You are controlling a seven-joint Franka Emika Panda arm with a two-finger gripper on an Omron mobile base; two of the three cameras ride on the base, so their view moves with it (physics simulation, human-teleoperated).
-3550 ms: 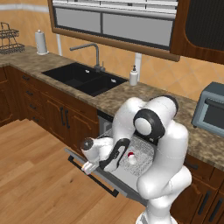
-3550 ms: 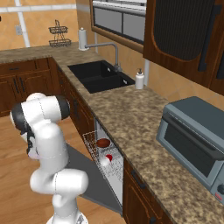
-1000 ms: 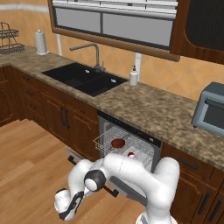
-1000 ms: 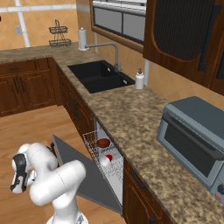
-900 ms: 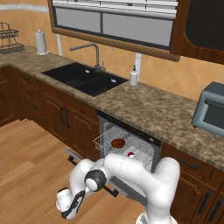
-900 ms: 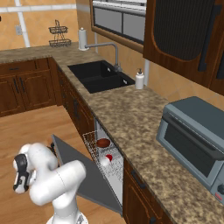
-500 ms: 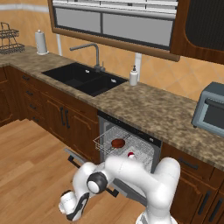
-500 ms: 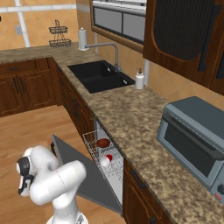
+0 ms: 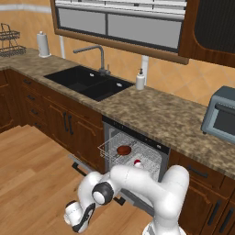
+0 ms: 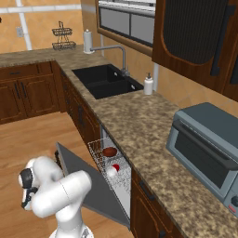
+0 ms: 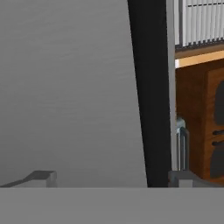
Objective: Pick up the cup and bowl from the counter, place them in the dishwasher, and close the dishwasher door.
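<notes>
The dishwasher (image 9: pixel 136 136) stands open under the counter (image 9: pixel 160 114). In its white wire rack lie the reddish-brown bowl (image 9: pixel 123 149) (image 10: pixel 109 152) and the red cup (image 9: pixel 137 162) (image 10: pixel 115 168). The grey dishwasher door (image 10: pixel 90 183) hangs partly lowered, tilted out over the floor. My gripper (image 9: pixel 78 221) (image 10: pixel 27 199) is low, in front of and below the door, and open with nothing in it. In the hand view the door's grey outer face (image 11: pixel 65 87) is close ahead, and its dark bar handle (image 11: pixel 148 96) runs between my spread fingertips (image 11: pixel 43 177).
A black sink (image 9: pixel 87 82) with a faucet and a white soap bottle (image 9: pixel 140 81) sit left on the counter. A grey-blue toaster oven (image 10: pixel 204 148) stands at the right. Dark wooden cabinets (image 9: pixel 69 128) flank the dishwasher. Wooden floor (image 9: pixel 32 174) lies to the left.
My hand has shifted a little lower and nearer to the door's outer face. The door, bowl and cup have not moved.
</notes>
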